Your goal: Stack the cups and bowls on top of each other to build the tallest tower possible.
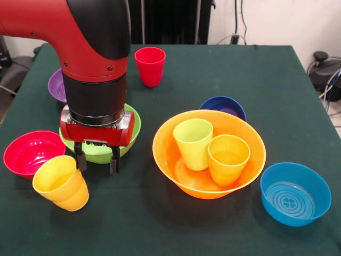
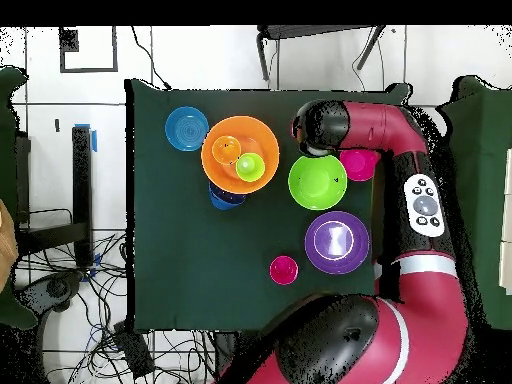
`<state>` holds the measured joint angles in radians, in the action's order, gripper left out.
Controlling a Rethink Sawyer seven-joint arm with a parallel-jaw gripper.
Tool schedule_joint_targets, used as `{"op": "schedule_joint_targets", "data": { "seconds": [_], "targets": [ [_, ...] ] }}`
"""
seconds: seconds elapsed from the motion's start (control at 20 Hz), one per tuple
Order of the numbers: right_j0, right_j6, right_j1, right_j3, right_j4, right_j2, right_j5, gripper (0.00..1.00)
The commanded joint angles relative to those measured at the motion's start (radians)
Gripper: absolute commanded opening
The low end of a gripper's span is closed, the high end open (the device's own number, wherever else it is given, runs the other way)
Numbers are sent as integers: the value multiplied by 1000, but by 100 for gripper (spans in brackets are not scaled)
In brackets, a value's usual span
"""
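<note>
Pincer [image 1: 96, 158] open above yellow cup [image 1: 60, 182], holding nothing

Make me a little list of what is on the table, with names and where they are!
big orange bowl: front middle, upright
inside it: light green cup and orange cup, both upright
yellow cup: tilted, beside the red bowl
red cup: standing alone at the back
lime green bowl: behind the gripper
purple bowl: mostly hidden by the arm
dark blue bowl: behind the orange bowl
light blue bowl: front right
gripper: open, empty, next to the yellow cup
</note>
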<state>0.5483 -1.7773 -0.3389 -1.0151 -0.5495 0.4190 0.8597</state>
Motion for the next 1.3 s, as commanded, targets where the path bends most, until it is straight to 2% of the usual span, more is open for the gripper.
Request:
{"op": "schedule_joint_targets", "data": {
  "seconds": [0.05, 0.75, 1.3],
  "targets": [
    [-29, 241, -51, -35, -13, 27, 139, 100],
    [-26, 233, -85, -50, -9, 31, 155, 100],
    [-27, 196, -15, -53, -35, 31, 50, 100]
  ]
}}
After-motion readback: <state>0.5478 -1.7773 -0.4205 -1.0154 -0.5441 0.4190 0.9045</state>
